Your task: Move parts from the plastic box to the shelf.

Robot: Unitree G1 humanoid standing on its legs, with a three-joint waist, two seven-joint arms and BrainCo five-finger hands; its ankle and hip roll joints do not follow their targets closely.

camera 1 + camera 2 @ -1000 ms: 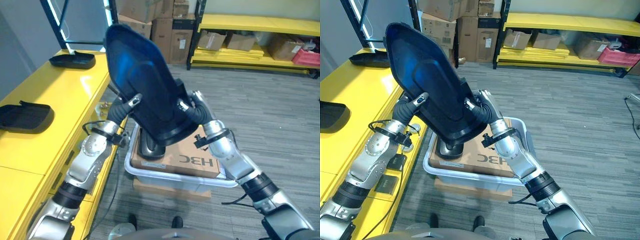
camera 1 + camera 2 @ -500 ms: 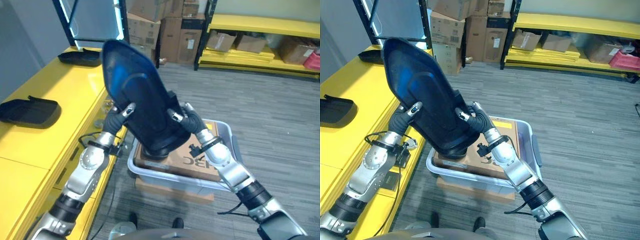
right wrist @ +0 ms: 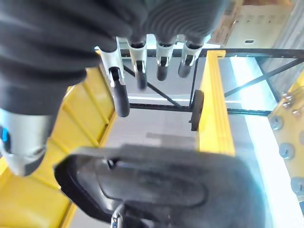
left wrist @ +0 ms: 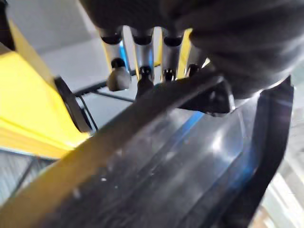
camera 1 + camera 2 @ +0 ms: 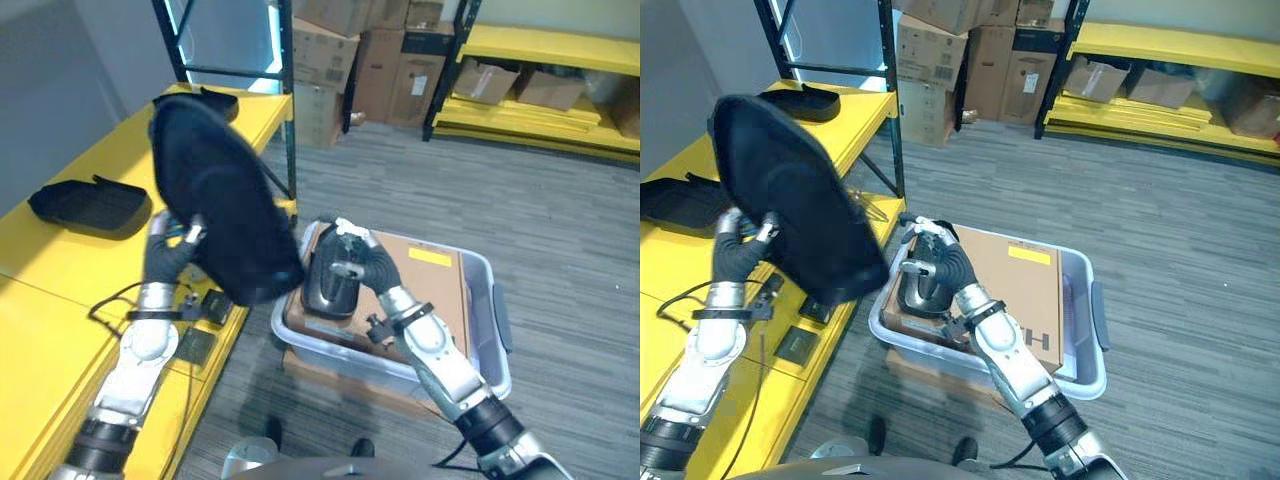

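My left hand (image 5: 163,257) is shut on the edge of a large black curved part (image 5: 220,210), holding it tilted over the front edge of the yellow shelf (image 5: 60,290). The left wrist view has its fingers (image 4: 142,61) hooked over the part's rim (image 4: 142,109). My right hand (image 5: 357,262) hovers open, fingers straight, over a smaller black part (image 5: 328,287) that lies in the grey plastic box (image 5: 492,330). The large part shows just under the fingers (image 3: 140,64) in the right wrist view.
A flat cardboard box (image 5: 430,290) lies inside the plastic box, which rests on another carton. Two more black parts (image 5: 90,203) (image 5: 215,98) lie on the yellow shelf. A black rack post (image 5: 288,120) rises at the shelf's corner. Stacked cartons (image 5: 330,50) and yellow racking (image 5: 540,45) stand beyond.
My right hand has let go of the large part and moved over the box. The left hand alone has swung the part left toward the shelf. The camera has turned left.
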